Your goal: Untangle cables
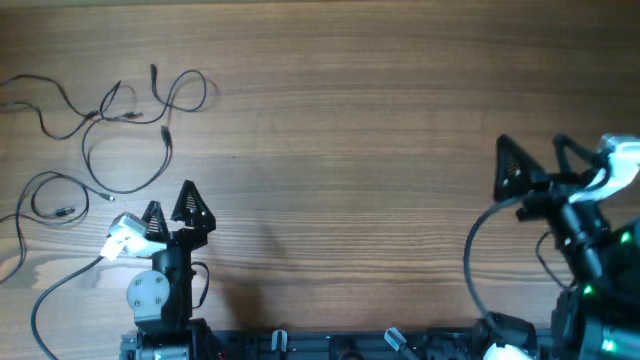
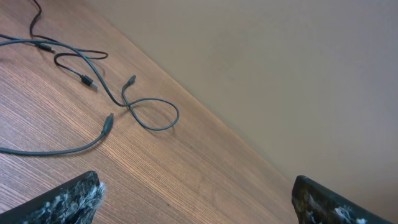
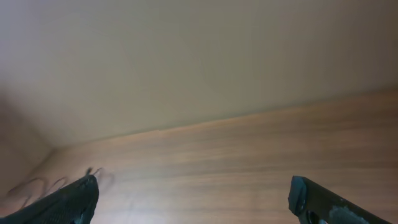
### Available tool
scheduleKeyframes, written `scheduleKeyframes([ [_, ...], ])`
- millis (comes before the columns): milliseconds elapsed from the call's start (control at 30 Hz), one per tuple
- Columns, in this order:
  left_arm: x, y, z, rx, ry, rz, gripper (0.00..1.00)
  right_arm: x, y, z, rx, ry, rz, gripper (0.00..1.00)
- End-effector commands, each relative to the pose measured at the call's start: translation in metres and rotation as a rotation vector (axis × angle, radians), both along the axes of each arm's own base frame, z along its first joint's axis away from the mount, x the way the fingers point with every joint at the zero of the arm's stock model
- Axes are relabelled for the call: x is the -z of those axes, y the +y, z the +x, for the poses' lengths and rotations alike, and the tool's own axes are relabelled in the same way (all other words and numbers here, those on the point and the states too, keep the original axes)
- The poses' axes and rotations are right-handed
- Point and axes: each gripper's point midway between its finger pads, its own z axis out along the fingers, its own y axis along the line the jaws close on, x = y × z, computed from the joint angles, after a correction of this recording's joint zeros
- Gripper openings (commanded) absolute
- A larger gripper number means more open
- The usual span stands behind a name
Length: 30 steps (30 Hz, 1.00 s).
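Observation:
Several thin dark cables (image 1: 130, 110) lie in loose, crossing loops on the wooden table at the upper left, with small plug ends. One more loop (image 1: 50, 200) lies at the left edge. My left gripper (image 1: 170, 198) stands open just below and to the right of them, touching none. In the left wrist view the cables (image 2: 130, 106) cross ahead of the open gripper (image 2: 196, 186), its fingers empty. My right gripper (image 1: 532, 145) is open at the far right, away from the cables. Its wrist view shows the open, empty gripper (image 3: 194, 186) and faint blurred cables (image 3: 37, 183) in the distance.
A thicker black arm cable (image 1: 475, 255) curves beside the right arm, and another (image 1: 50, 290) beside the left arm base. A plain wall (image 2: 280, 62) rises behind the table's far edge.

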Motion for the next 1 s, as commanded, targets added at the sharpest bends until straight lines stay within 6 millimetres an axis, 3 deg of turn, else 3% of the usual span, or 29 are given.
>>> scheduleKeyframes([
  [0,0.002,0.001,0.0,-0.009,0.004,0.001,1.0,-0.006,0.021,-0.027,-0.061,-0.039,-0.011,1.0],
  [100,0.002,0.001,0.0,-0.009,0.004,0.001,1.0,-0.016,0.0,-0.044,0.09,-0.115,-0.076,1.0],
  [167,0.002,0.001,0.0,-0.009,0.004,0.001,1.0,-0.013,0.001,-0.052,0.087,-0.177,-0.17,1.0],
  [367,0.002,0.001,0.0,-0.009,0.004,0.001,1.0,0.025,0.01,-0.038,0.048,-0.335,-0.235,1.0],
  [500,0.002,0.001,0.0,-0.009,0.004,0.001,1.0,0.068,0.009,-0.024,0.052,-0.374,-0.21,1.0],
  [867,0.002,0.001,0.0,-0.009,0.004,0.001,1.0,0.149,0.006,-0.005,0.051,-0.28,-0.239,1.0],
  [967,0.002,0.001,0.0,-0.009,0.004,0.001,1.0,0.16,0.006,-0.005,0.039,-0.246,-0.289,1.0],
])
